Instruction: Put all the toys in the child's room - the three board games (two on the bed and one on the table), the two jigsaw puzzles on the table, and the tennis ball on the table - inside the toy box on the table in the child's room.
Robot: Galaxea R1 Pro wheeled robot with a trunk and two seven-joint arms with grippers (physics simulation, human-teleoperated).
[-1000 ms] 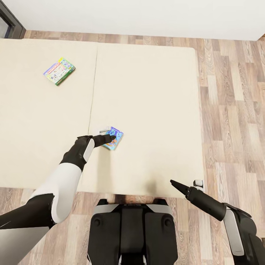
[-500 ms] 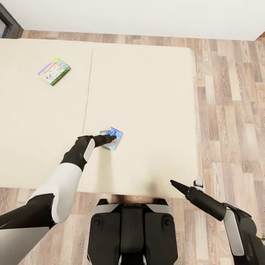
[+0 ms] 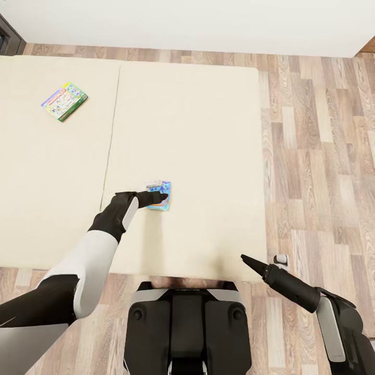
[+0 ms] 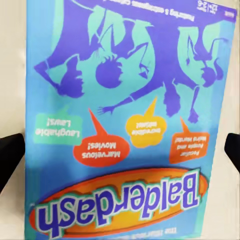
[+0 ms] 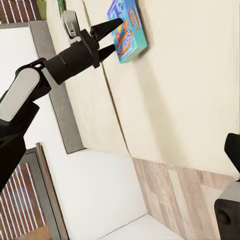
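A small blue board game (image 3: 161,194), printed "Balderdash" (image 4: 125,115), lies on the beige bed (image 3: 208,130) near its front edge. My left gripper (image 3: 158,197) holds it between its fingers. In the left wrist view one dark finger (image 4: 10,155) stands at each side of the box. The right wrist view shows the left gripper (image 5: 116,35) with spread tips at the box (image 5: 129,30). A colourful pale Monopoly board game (image 3: 64,100) lies far left on the mattress. My right gripper (image 3: 245,258) hangs open over the bed's front right corner, holding nothing. The toy box and table are out of view.
Wood-plank floor (image 3: 323,156) runs to the right of the bed and along its front. A white wall (image 3: 208,21) closes the far side. A dark window frame (image 3: 8,39) shows at the far left corner. My base (image 3: 187,328) stands against the bed's front edge.
The whole view has shifted, so the bed and the Monopoly box sit further left. The blue box has stayed at my left fingertips and looks turned more end-on. The right arm has not moved.
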